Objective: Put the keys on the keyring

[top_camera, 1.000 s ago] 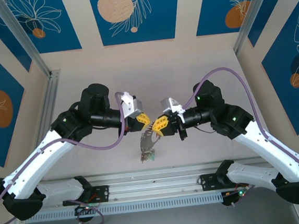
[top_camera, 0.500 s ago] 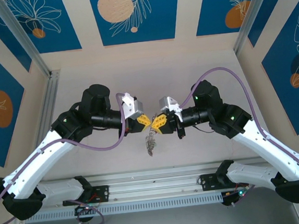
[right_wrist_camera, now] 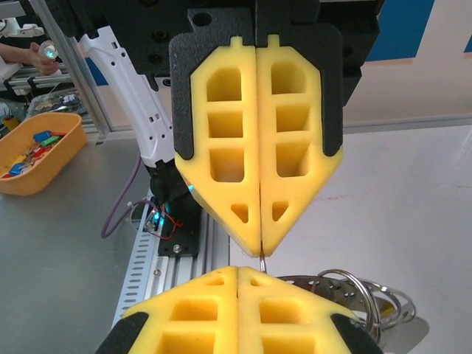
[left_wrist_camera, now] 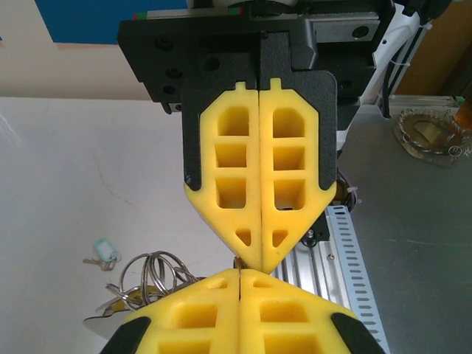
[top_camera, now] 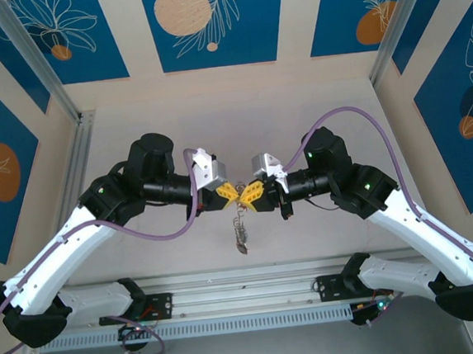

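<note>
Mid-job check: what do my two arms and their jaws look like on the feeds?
The left arm and right arm have white link shells, black joints and bases, small green lights, and a purple cable looping along each. The left gripper and right gripper are black-bodied, with yellow pointed jaws cut with rectangular pockets.
</note>
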{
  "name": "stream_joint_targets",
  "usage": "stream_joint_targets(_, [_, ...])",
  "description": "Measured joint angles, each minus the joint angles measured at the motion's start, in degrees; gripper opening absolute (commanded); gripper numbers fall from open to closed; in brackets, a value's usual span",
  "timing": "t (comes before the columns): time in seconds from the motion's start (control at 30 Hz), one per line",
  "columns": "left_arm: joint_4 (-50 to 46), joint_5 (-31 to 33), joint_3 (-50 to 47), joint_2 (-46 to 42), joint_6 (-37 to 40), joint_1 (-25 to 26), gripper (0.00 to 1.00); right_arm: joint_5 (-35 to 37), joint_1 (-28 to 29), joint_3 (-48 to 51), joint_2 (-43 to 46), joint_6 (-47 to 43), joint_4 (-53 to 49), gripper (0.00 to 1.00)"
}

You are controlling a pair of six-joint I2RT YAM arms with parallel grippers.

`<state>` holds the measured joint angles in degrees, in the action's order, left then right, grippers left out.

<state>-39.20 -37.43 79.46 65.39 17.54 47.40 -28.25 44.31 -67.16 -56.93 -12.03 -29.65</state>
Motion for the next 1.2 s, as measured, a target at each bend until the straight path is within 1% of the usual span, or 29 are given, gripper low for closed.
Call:
stream_joint_targets(0.2, [-1.18,0.02,0.79,0.04,1.05,0.24,0.0,0.37,0.0,0.04,0.0,0.02,0.09,0.07])
stream_joint_targets(0.33, [-1.73,0.2,0.96,0.07,1.07,0.52,0.0,0.39,0.24,0.17,0.0,0.02,0.22,0.13])
stream_joint_targets(0.47, [-2.03,0.61,1.11,0.09,1.29,0.66,0.0,0.42,0.37,0.28,-0.04,0.04,0.22,0.16])
stream_joint_targets(0.53, [-2.19,0.87,1.11,0.11,1.66,0.74,0.0,0.39,0.37,0.44,-0.04,0.02,0.26,0.2])
stream_joint_targets(0.57, [-2.25,1.07,1.14,0.17,1.88,0.79,0.0,0.39,0.37,0.46,-0.09,0.09,0.26,0.24])
stream_joint_targets(0.63, [-2.29,1.51,1.22,0.35,2.16,0.81,0.0,0.42,0.37,0.52,-0.09,0.2,0.24,0.26])
stream_joint_targets(0.9, [-2.93,2.58,1.81,1.01,2.56,0.9,0.0,1.11,0.28,1.57,0.68,0.24,0.9,0.28])
stream_joint_targets(1.2, [-3.32,2.1,1.84,1.49,2.67,1.86,0.0,2.49,-2.05,3.43,5.18,0.5,2.45,0.29])
